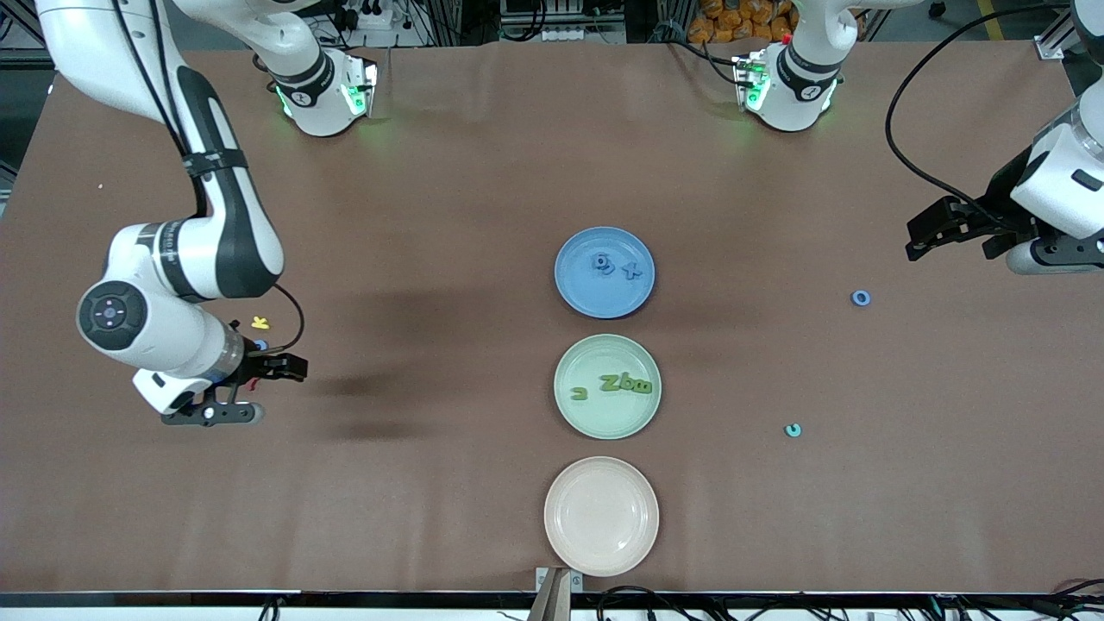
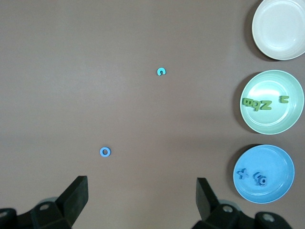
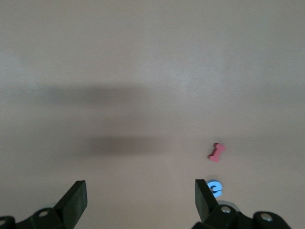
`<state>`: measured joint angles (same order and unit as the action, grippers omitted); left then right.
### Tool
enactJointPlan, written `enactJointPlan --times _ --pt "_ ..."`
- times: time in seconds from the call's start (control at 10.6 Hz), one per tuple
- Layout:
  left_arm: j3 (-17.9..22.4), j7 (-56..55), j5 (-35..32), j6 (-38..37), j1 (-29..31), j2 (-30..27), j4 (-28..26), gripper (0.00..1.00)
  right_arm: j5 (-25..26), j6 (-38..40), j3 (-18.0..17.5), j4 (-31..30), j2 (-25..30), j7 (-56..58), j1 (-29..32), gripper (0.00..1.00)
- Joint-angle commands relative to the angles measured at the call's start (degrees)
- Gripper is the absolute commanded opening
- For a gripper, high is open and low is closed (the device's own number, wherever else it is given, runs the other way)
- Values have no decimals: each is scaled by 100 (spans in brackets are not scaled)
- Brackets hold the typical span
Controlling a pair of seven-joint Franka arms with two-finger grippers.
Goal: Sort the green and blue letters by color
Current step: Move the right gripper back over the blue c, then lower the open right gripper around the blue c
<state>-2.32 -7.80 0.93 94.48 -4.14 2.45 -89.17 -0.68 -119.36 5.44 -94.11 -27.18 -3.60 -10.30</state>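
A blue plate (image 1: 585, 293) holds two blue letters (image 1: 617, 267). Beside it, nearer the front camera, a green plate (image 1: 604, 416) holds several green letters (image 1: 627, 384). A loose blue ring letter (image 1: 861, 297) (image 2: 105, 151) lies toward the left arm's end, with a teal letter (image 1: 793, 429) (image 2: 161, 71) nearer the camera. My left gripper (image 1: 949, 248) (image 2: 141, 191) hangs open and empty over bare table by the ring. My right gripper (image 1: 272, 390) (image 3: 140, 191) is open and empty, well above the table, with another blue letter (image 1: 260, 345) (image 3: 215, 187) beside one fingertip.
An empty beige plate (image 1: 601, 516) (image 2: 279, 28) sits nearest the front camera, in line with the other two. A yellow letter (image 1: 260, 323) and a small red piece (image 3: 217, 152) lie close to the right gripper.
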Motion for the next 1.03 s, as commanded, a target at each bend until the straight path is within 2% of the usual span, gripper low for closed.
enactJointPlan --times 0.0,0.94 --pt "13 85 153 -96 28 89 172 100 103 -35 -43 -46 143 34 116 100" --pt "13 94 153 -96 28 89 163 100 103 -26 -35 -11 55 -18 248 100"
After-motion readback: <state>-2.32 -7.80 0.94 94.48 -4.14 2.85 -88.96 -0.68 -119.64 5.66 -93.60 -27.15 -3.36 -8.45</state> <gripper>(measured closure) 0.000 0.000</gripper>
